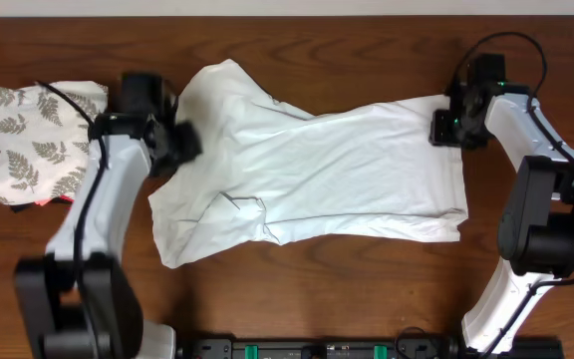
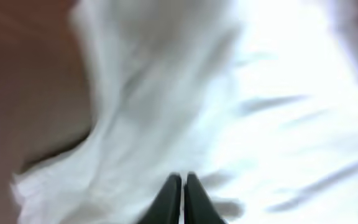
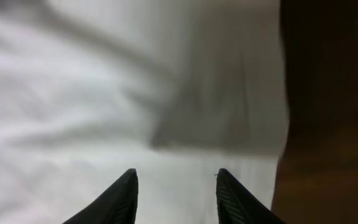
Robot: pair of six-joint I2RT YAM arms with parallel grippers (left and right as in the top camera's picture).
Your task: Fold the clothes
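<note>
Two pincers over the T-shirt: left pincer closed tight, hold unclear; right pincer part-open, empty. Thin cloth beneath could slip from a shallow pinch and bunch.

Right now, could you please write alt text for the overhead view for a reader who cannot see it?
A rumpled white T-shirt lies spread across the middle of a wooden table, seen from above. The left gripper hangs over its left edge and the right gripper over its upper right corner. A folded fern-patterned cloth lies at the far left.
</note>
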